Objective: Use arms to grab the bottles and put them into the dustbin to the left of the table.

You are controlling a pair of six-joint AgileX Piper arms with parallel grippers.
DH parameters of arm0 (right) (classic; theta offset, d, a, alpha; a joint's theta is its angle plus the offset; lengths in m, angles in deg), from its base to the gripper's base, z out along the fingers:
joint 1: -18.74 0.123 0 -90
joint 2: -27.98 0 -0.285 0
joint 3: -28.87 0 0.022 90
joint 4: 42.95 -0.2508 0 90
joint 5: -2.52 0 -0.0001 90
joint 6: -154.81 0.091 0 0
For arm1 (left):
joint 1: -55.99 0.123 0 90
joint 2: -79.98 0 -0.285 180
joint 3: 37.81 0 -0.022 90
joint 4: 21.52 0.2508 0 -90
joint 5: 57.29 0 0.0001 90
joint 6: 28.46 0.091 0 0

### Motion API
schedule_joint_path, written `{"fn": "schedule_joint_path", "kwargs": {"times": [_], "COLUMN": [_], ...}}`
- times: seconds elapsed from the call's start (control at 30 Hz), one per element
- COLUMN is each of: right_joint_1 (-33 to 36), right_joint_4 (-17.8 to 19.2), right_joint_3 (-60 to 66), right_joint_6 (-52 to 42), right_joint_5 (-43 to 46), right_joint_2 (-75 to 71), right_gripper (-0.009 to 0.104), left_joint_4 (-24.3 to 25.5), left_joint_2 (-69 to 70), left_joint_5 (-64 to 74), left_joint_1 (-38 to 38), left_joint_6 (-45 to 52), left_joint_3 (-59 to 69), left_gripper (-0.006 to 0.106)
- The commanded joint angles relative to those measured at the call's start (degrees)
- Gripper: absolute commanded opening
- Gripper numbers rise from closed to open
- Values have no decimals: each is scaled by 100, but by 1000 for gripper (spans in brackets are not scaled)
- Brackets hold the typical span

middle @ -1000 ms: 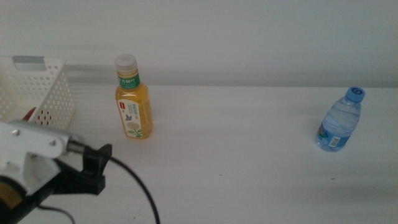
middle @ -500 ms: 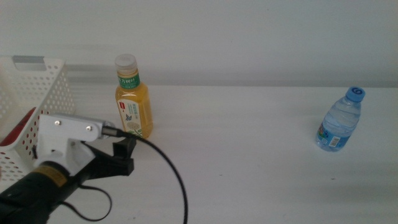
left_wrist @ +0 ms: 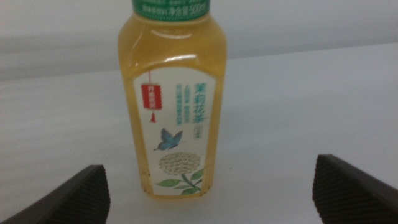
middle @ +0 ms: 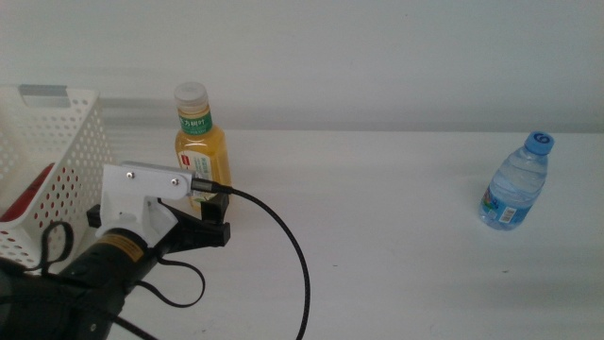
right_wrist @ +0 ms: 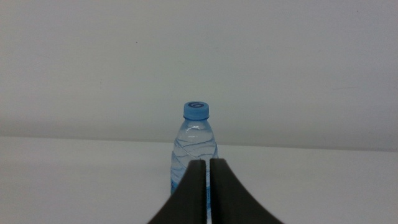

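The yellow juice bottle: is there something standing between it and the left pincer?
Nothing visible does. In the left wrist view the yellow juice bottle stands upright straight ahead of the open left pincer, with only bare white table between the wide-apart jaws and the bottle. The right pincer waits, shut, facing the water bottle.

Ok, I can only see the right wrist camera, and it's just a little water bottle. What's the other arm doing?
Observer: The left gripper is on the left side of the table, right in front of the yellow juice bottle.
Operator: Is it holding it?
Observer: Not yet. The left wrist view shows its fingers wide open, with gaps on both sides of the bottle.
Operator: Anything in the bin?
Observer: Yes, something red lies inside the white basket.
Operator: And my arm?
Observer: Your right gripper doesn't show in the middle view at all.
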Motion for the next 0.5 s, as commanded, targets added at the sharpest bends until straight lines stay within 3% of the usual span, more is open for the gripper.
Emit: {"fn": "schedule_joint_path", "kwargs": {"times": [0.0, 0.47], "right_joint_1": [-30, -30], "right_joint_4": [37, 37], "right_joint_3": [199, 199], "right_joint_6": [-19, -19], "right_joint_5": [39, 39], "right_joint_2": [-215, -215], "right_gripper": [-2, -2], "left_joint_4": [-127, -317], "left_joint_2": [-195, -698], "left_joint_5": [-301, -640], "left_joint_1": [-41, -41], "left_joint_6": [-44, -15], "left_joint_3": [-71, -384], "left_gripper": [87, 89]}}
